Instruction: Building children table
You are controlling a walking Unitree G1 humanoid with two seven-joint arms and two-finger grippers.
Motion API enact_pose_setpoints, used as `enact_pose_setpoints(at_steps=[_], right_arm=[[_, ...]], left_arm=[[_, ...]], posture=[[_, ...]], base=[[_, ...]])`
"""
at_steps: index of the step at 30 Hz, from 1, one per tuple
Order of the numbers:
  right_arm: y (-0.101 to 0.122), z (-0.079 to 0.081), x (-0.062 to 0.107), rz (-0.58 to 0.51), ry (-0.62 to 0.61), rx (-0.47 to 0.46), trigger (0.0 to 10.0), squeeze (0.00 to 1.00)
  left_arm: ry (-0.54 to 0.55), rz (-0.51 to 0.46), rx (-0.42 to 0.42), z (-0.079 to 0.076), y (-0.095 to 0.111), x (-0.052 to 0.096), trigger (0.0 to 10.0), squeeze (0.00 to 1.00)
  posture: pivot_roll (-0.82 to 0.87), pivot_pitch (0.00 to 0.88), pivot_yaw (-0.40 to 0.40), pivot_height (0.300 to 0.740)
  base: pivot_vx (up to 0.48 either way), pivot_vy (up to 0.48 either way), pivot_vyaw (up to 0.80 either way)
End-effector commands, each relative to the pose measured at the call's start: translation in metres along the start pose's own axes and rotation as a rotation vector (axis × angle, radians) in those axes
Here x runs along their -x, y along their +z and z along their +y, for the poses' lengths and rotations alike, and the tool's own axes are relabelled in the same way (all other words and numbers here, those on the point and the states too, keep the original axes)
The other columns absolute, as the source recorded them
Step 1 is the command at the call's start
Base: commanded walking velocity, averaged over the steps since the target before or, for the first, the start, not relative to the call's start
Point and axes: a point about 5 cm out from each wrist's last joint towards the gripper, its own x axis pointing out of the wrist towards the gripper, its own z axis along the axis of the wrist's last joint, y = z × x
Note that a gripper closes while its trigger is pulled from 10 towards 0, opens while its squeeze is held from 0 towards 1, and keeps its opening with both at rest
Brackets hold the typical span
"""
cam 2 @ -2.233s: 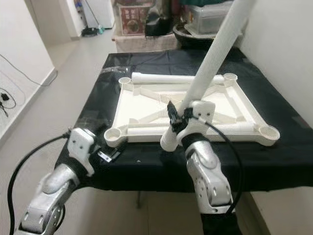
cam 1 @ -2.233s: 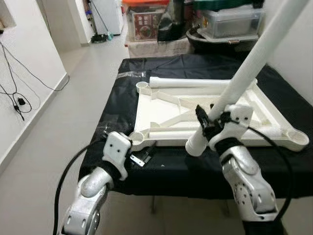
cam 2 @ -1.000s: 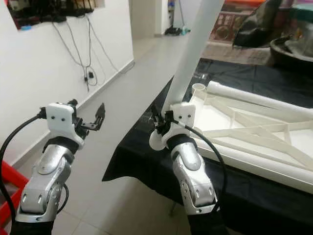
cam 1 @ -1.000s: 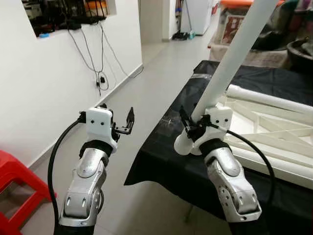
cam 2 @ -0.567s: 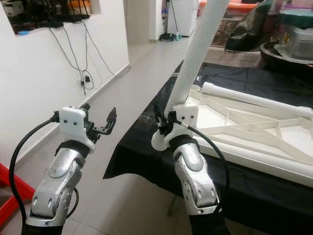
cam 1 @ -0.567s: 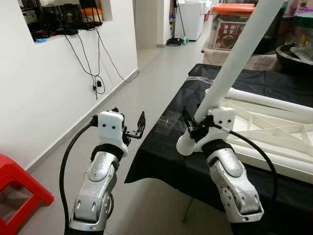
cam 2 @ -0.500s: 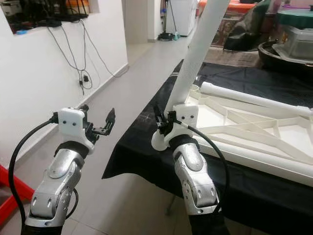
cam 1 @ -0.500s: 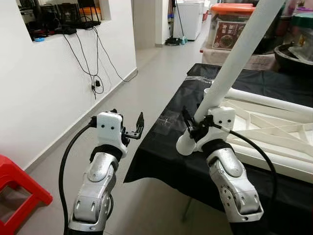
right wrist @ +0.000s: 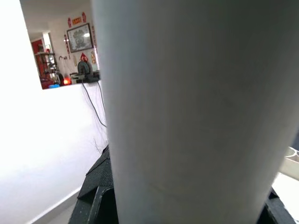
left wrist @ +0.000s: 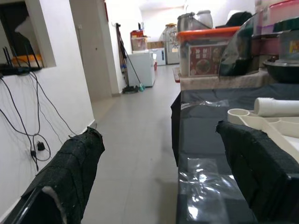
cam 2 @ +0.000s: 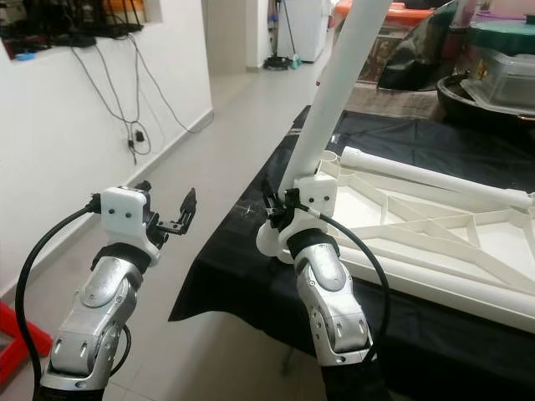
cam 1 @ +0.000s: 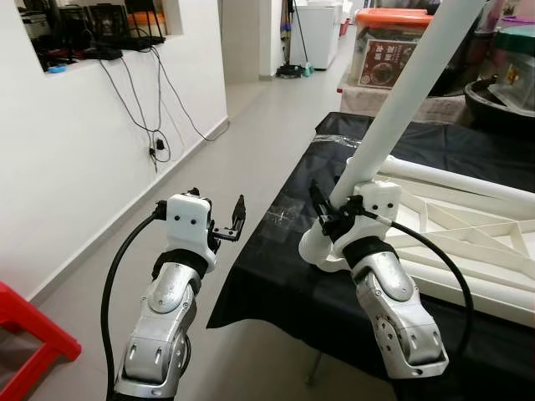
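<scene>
White table leg [cam 1: 401, 92] sits clamped near its lower end in my right hand [cam 1: 333, 224], slanting up and away over the black-draped bench [cam 1: 276, 259]. Beyond it the upturned white tabletop [cam 2: 435, 234] lies flat on that bench. My left hand [cam 1: 236, 224] hangs spread and empty over the floor beside the bench; its wrist view shows a corner socket [left wrist: 239, 113].

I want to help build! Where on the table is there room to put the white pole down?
The black tablecloth is bare between its near-left corner and the white tabletop frame. The frame crowds the rest. The right gripper holds the table leg.
</scene>
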Motion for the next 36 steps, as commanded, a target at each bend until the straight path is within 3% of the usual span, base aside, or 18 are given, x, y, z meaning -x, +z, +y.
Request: enact_pose_setpoints(at_steps=[1, 7, 19, 22, 26, 29, 31, 33, 36], right_arm=[[0.008, 0.001, -0.004, -0.038, 0.006, -0.003, 10.0, 0.00], [0.018, 0.001, -0.008, -0.075, 0.007, -0.015, 10.0, 0.00], [0.030, 0.005, -0.013, -0.125, 0.023, -0.046, 10.0, 0.00], [0.030, 0.004, -0.013, -0.120, 0.031, -0.046, 10.0, 0.00], [0.022, -0.001, -0.019, -0.084, 0.087, -0.049, 10.0, 0.00], [0.022, -0.004, -0.021, -0.078, 0.099, -0.048, 10.0, 0.00], [0.023, -0.010, -0.026, -0.073, 0.139, -0.046, 10.0, 0.00], [0.024, -0.022, -0.029, -0.054, 0.189, -0.047, 10.0, 0.00], [0.024, -0.026, -0.029, -0.047, 0.205, -0.045, 10.0, 0.00]], left_arm=[[-0.004, 0.014, -0.010, 0.000, -0.004, 0.002, 10.0, 0.00], [0.003, 0.016, -0.006, 0.001, -0.003, 0.002, 10.0, 0.00], [0.033, 0.016, 0.023, 0.007, -0.003, 0.005, 10.0, 0.00], [0.002, 0.025, 0.035, 0.004, -0.005, 0.008, 10.0, 0.00], [-0.122, 0.050, 0.049, -0.012, -0.012, 0.015, 10.0, 0.00], [-0.138, 0.064, 0.057, -0.014, -0.015, 0.017, 10.0, 0.00], [-0.194, 0.091, 0.070, -0.019, -0.021, 0.021, 10.0, 0.00], [-0.317, 0.127, 0.085, -0.032, -0.029, 0.035, 10.0, 0.00], [-0.358, 0.141, 0.088, -0.036, -0.031, 0.041, 10.0, 0.00]], posture=[[0.07, 0.048, -0.022, 0.740], [0.07, 0.048, -0.023, 0.740], [0.07, 0.048, -0.022, 0.740], [0.08, 0.052, -0.023, 0.740], [0.08, 0.062, -0.027, 0.740], [0.08, 0.069, -0.025, 0.740], [0.09, 0.078, -0.027, 0.740], [0.09, 0.100, -0.023, 0.740], [0.09, 0.100, -0.023, 0.740]], base=[[0.375, 0.000, 0.00], [0.368, 0.000, 0.00], [0.000, 0.000, 0.00], [0.000, 0.000, 0.00], [0.000, 0.000, 0.00], [0.000, 0.000, 0.00], [0.000, 0.000, 0.00], [0.000, 0.000, 0.00], [0.000, 0.000, 0.00]])
